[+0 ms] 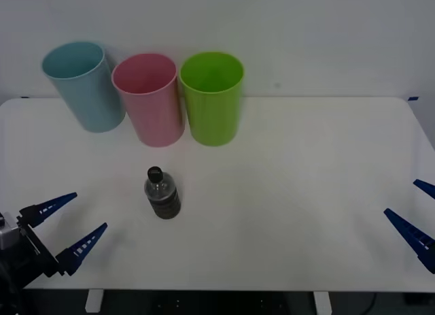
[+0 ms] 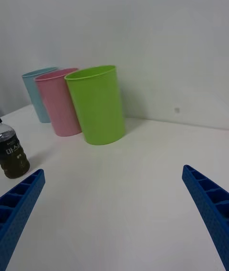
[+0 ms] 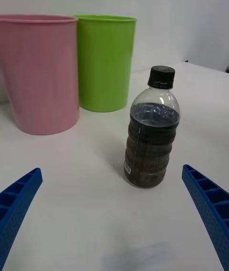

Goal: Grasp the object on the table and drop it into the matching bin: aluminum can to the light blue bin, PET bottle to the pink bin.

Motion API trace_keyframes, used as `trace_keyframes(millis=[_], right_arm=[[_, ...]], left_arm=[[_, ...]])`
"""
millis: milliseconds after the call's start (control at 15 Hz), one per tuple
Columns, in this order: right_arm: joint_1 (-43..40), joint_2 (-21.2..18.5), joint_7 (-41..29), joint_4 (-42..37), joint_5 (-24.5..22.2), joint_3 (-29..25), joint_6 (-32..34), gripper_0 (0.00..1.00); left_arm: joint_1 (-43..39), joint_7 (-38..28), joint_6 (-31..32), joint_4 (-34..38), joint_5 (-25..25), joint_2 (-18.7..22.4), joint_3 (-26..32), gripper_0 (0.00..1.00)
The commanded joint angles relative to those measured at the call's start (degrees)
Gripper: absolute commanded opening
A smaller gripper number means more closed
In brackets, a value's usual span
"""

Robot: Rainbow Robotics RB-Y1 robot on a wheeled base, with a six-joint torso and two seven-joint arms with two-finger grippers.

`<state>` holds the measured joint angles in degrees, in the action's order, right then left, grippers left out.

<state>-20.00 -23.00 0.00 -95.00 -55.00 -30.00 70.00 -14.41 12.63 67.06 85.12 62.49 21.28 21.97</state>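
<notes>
Closest to me, at the near left corner of the white tabletop (image 1: pixel 306 192), the left end effector (image 1: pixel 70 223) sits low with its two blue ribbed fingers spread wide, pointing inward toward the bottle and gripping nothing. Over at the near right edge, the right end effector (image 1: pixel 412 213) waits with its fingers also spread wide and empty, well apart from everything. A little farther in stands the PET bottle (image 1: pixel 162 192), upright on the tabletop, left of centre and near the left end effector; from the left wrist it lines up between that arm's open fingers (image 3: pixel 16 204), with clear tabletop between them. It looks small and light, with dark liquid filling most of its body, so I judge it has some weight low down and should stay steady until touched. The clear plastic is thin, smooth and probably a bit slippery, and the ribbed lower body (image 3: pixel 149 156) will likely give under a hard squeeze. The best hold seems to be across that ribbed dark section, below the shoulder, not the narrow black cap (image 3: pixel 161 77). Beyond it, along the far edge, stand the light blue bin (image 1: pixel 83 87), the pink bin (image 1: pixel 149 98) almost directly behind the bottle, and a green bin (image 1: pixel 213 97), close together in a row.
</notes>
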Motion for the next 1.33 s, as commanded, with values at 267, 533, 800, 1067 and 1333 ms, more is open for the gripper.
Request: trace_keyframes(millis=[267,533,800,1067,1333], right_arm=[[0.0,0.0,0.0,0.0,0.0,0.0,0.0,1.00],[0.0,0.0,0.0,0.0,0.0,0.0,0.0,1.00],[0.0,0.0,0.0,0.0,0.0,0.0,0.0,1.00],[0.0,0.0,0.0,0.0,0.0,0.0,0.0,1.00],[0.0,0.0,0.0,0.0,0.0,0.0,0.0,1.00]], left_arm=[[3.8,1.1,-1.2,-4.5,0.0,-0.1,-4.0,1.00],[6.7,1.2,-1.3,-6.6,1.0,-1.9,-5.2,1.00],[8.3,1.3,-1.7,-6.6,5.2,-5.5,-4.6,1.00],[9.7,1.3,-1.8,-6.7,9.1,-8.6,-4.1,1.00],[10.7,1.1,-2.5,-6.7,11.9,-10.5,-4.1,1.00]])
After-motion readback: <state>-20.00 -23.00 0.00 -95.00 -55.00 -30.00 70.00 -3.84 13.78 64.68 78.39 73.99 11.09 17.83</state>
